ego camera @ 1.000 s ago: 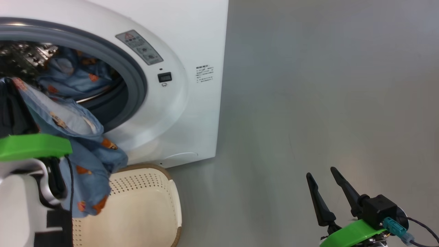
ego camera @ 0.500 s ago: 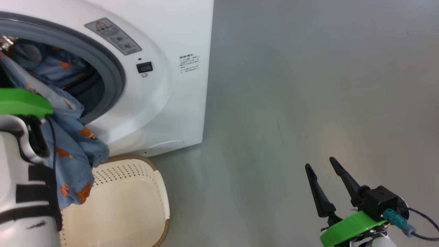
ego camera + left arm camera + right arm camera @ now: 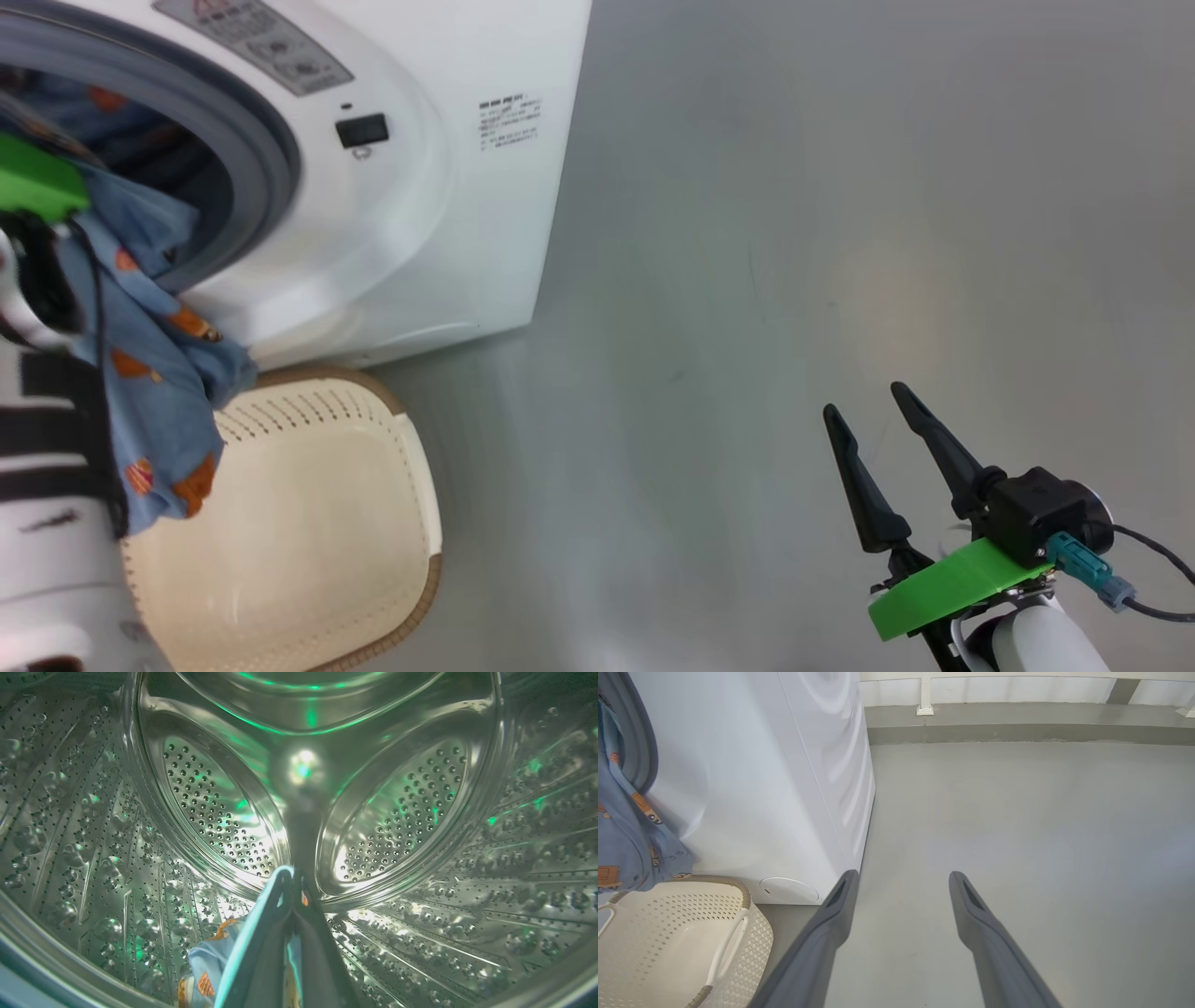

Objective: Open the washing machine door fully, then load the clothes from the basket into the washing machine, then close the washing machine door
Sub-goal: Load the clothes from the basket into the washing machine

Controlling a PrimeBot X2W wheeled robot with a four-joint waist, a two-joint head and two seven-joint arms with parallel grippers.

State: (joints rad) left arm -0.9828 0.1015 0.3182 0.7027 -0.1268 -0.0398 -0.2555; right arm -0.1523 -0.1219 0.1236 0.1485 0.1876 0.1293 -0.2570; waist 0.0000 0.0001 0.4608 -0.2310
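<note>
The white washing machine [image 3: 448, 187] stands with its opening uncovered; the washing machine door is out of view. My left arm reaches through the grey gasket [image 3: 252, 159]. In the left wrist view my left gripper [image 3: 292, 873] is shut on the clothes [image 3: 210, 961], light blue fabric with orange bears, deep inside the steel drum [image 3: 420, 812]. The rest of the clothes [image 3: 149, 373] trails out over the gasket and hangs above the cream basket [image 3: 308, 523], whose visible inside is bare. My right gripper [image 3: 864, 399] is open over the floor, far right, holding nothing.
Grey floor [image 3: 794, 233] spreads to the right of the machine. A low kerb and white railing [image 3: 924, 709] run along the far side. The basket [image 3: 668, 942] sits against the machine's front, below the opening.
The head camera has shifted. My left arm has pushed down and further into the opening, dragging the blue fabric with it. The right gripper has stayed open in the same place.
</note>
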